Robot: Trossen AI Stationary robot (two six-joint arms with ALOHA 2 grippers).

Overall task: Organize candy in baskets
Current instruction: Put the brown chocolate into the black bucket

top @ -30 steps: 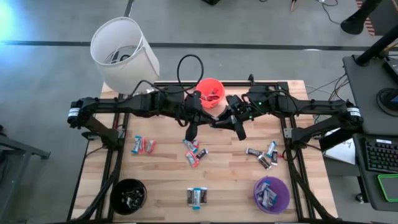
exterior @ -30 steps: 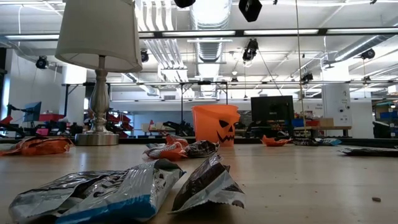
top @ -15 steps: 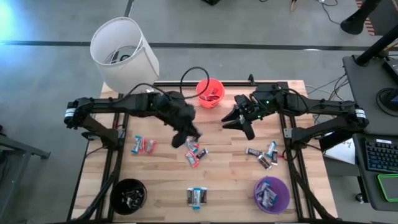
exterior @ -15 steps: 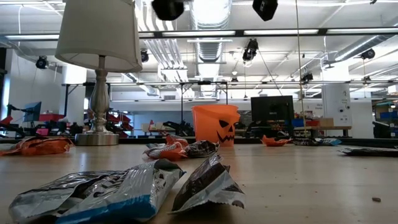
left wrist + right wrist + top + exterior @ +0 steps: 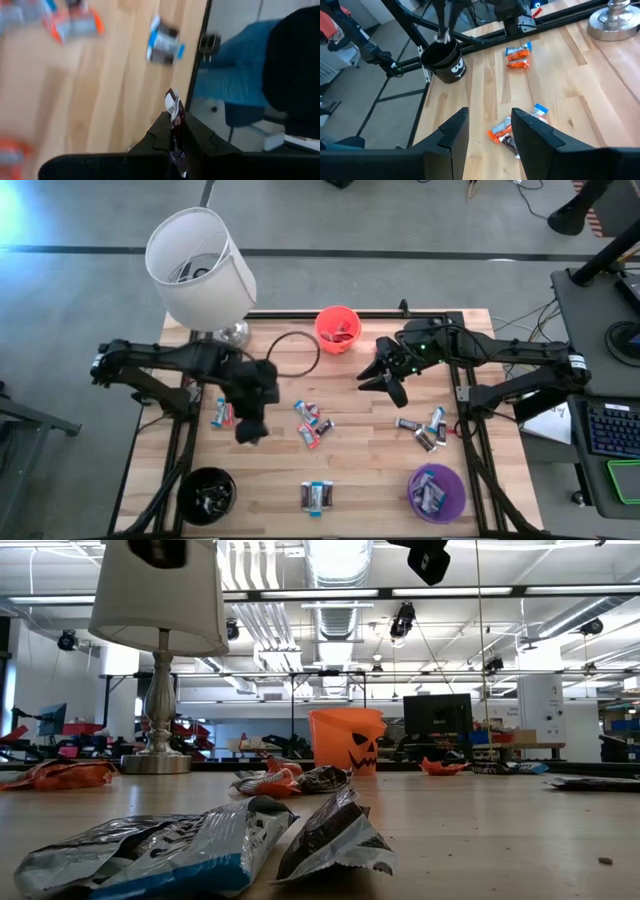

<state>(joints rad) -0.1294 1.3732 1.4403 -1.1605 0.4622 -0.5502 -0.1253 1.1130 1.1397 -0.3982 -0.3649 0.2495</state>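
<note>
The left hand (image 5: 175,132) is pinched shut on a small dark-wrapped candy (image 5: 173,107) whose crinkled end sticks up between the fingers; seen from above, this hand (image 5: 250,430) hangs over the left half of the desk (image 5: 370,460), between the black basket (image 5: 206,493) at the near left corner and a loose pair of red and blue candies (image 5: 228,413). The right hand (image 5: 388,375) hovers with its fingers (image 5: 451,131) spread apart and nothing between them, just beside the orange basket (image 5: 338,328) at the far edge. More candy lies in a cluster at the middle (image 5: 311,423), near the front edge (image 5: 317,497) and on the right (image 5: 425,430), and the purple basket (image 5: 437,492) in the near right corner holds several pieces. A white lamp (image 5: 198,265) stands at the far left corner.
</note>
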